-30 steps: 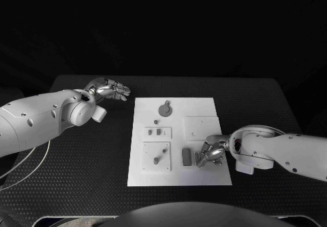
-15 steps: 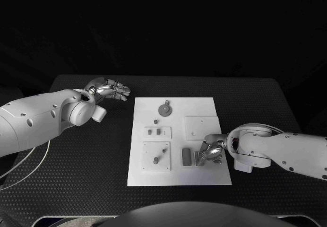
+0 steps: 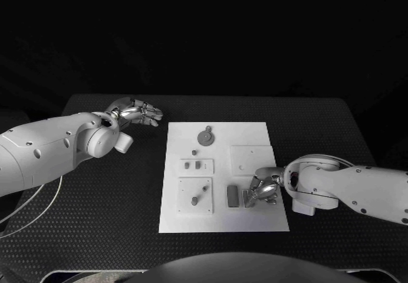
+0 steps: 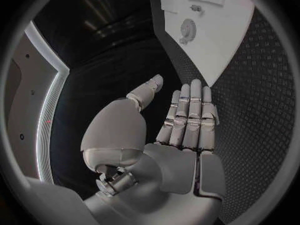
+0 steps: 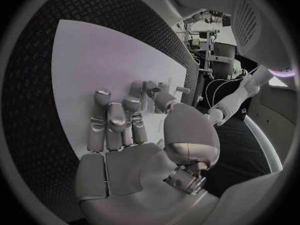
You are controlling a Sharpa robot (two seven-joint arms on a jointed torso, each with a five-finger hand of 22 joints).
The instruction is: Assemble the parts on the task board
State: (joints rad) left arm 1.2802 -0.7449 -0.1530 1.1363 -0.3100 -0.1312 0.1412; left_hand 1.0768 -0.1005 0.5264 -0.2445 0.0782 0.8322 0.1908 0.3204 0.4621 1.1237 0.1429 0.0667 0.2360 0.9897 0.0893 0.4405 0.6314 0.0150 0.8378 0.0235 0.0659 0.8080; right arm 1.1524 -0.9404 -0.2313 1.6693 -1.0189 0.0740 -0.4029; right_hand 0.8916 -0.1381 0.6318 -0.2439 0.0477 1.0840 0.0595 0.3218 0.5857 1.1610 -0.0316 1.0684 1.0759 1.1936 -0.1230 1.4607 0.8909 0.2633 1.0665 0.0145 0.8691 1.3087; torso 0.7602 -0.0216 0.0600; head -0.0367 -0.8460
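Observation:
The white task board (image 3: 255,132) lies mid-table and also shows in the wrist views (image 4: 215,40) (image 5: 94,60). On it are a round grey part (image 3: 206,136) (image 4: 187,30), small grey pieces on two square plates (image 3: 196,165) (image 3: 194,195), and a grey block (image 3: 233,195). My right hand (image 3: 266,191) (image 5: 125,130) hovers over the board's near right corner, beside the block. Its thumb and a finger are above a small grey part (image 3: 250,198) (image 5: 152,88) that lies on the board. My left hand (image 3: 136,111) (image 4: 181,120) hovers off the board's far left corner, fingers straight and holding nothing.
A blank white square plate (image 3: 252,158) sits on the board just beyond my right hand. The black table (image 3: 111,194) has bare surface on both sides of the board. A white cable (image 3: 42,203) curves over the table's left part.
My right hand has stayed in place, its fingers closing slightly above the small grey part. The left hand has stayed put.

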